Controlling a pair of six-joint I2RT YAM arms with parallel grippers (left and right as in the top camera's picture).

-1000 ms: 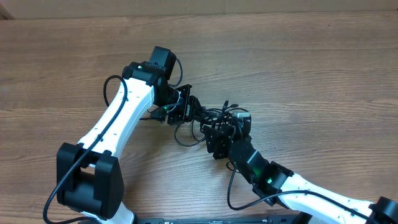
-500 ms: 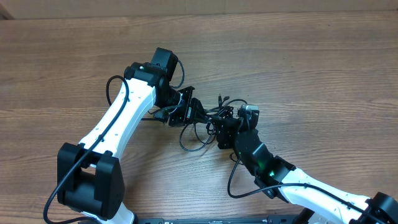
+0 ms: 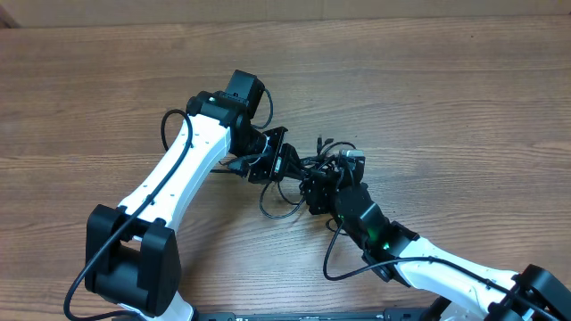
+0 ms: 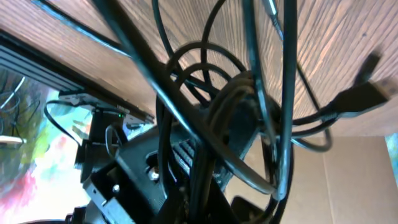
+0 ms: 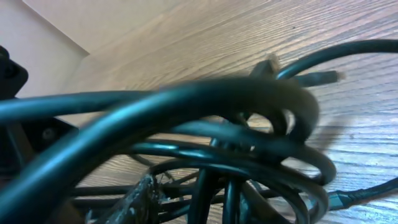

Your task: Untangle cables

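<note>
— While you watch the overhead view, where do the cables (image 3: 297, 166) sit?
— Bunched just beside the left gripper (image 3: 280, 160), between it and the right gripper (image 3: 312, 185).
— Jaws?
— The left is shut. You cannot tell for the right; cables block its wrist view.

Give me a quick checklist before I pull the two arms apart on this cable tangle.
1. Both grippers at the tangle: the left gripper and the right gripper both sit in the clump. Ok.
2. Cables separated: they form one knotted clump between the arms. Not ok.
3. Firm grip on each side: cords hide the fingers in both wrist views. Cannot tell.
4. A plug free to pull through: one sticks out past the loops. Ok.
</note>
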